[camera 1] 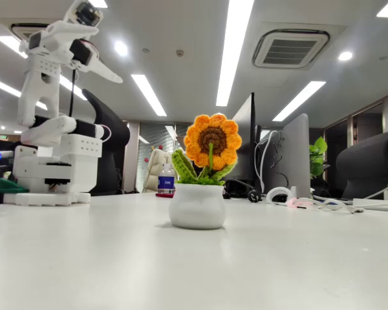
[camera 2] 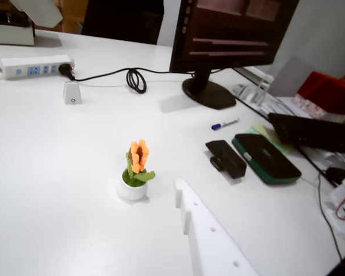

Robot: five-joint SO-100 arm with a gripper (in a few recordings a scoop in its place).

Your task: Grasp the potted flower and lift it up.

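The potted flower (camera 1: 204,173) stands upright on the white desk (camera 1: 116,265), its orange crocheted bloom with a brown centre facing the fixed view, green knitted leaves below it and a round glossy white pot holding the stem. In the wrist view the same potted flower (camera 2: 135,172) shows edge-on from above, alone on a bare part of the desk (camera 2: 57,172).

In the fixed view the white arm (camera 1: 52,116) stands on its base well to the left of the potted flower and farther back, folded upward. Its fingers (camera 1: 98,64) are raised high above the desk and apart from the flower, holding nothing; one long pointed finger juts out to the right, and I cannot tell how far the pair is spread. In the wrist view one white finger (camera 2: 210,238) reaches in from the lower edge, just right of the potted flower and not touching it.

In the wrist view, beyond the potted flower, a white power strip (camera 2: 37,65) lies with a black cable (camera 2: 132,77) running toward a monitor (camera 2: 230,34) on its round foot. To the flower's right lie a blue-capped marker (camera 2: 225,123), a small black box (camera 2: 225,158) and a dark green-edged case (camera 2: 265,157). In the fixed view, a small water bottle (camera 1: 166,179) stands behind the flower to its left.
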